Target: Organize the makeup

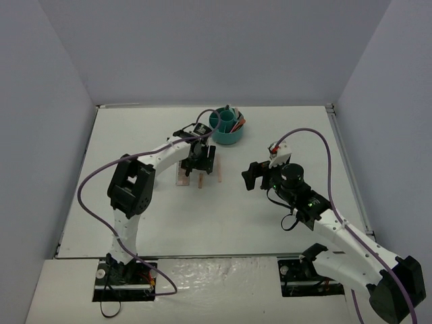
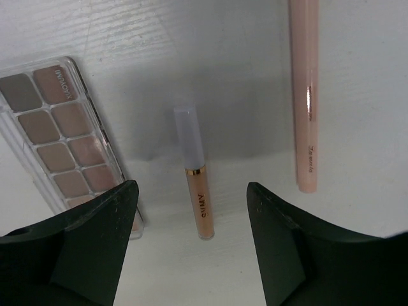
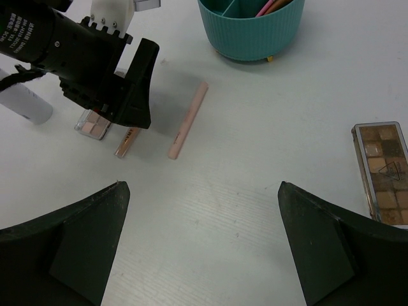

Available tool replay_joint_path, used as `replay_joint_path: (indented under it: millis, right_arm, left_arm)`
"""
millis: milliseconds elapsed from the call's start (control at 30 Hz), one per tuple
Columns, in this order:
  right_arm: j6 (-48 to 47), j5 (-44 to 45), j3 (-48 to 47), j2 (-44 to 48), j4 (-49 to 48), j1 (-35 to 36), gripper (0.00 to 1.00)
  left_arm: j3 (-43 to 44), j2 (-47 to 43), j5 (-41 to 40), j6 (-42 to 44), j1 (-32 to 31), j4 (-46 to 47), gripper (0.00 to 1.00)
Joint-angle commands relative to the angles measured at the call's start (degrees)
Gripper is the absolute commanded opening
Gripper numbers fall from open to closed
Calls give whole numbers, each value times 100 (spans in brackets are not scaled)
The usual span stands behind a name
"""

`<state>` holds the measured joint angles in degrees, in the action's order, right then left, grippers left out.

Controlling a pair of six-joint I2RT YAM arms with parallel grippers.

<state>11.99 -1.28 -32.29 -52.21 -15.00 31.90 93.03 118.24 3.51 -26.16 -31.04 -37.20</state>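
Observation:
My left gripper hangs open just over the table. A small orange tube with a frosted cap lies lengthwise between its fingers, touching neither. A brown eyeshadow palette lies to the tube's left, and a long pale pink stick to its right. In the top view the left gripper is in front of the teal cup. My right gripper is open and empty over bare table. It faces the tube, the pink stick and a second palette at the right.
The round teal divided cup stands behind the items with a few sticks in it. A white bottle lies at the far left, behind the left arm. Grey walls close the table on three sides.

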Motion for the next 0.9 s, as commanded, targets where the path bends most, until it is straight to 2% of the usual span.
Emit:
replay_joint_path:
  millis: [0,267,867]
  right_arm:
    - [40,110,-44,76,-275,-39,100]
    - [41,110,-41,-24,-283,-44,100]
    - [84,110,9,-58,-328,-49,100]
  left_arm:
    - [534,13,208,-134,102,-45,61]
    - [825,275,41,-178,151,-420,51]
    - [1337,671,-78,-210,143,-1000,41]
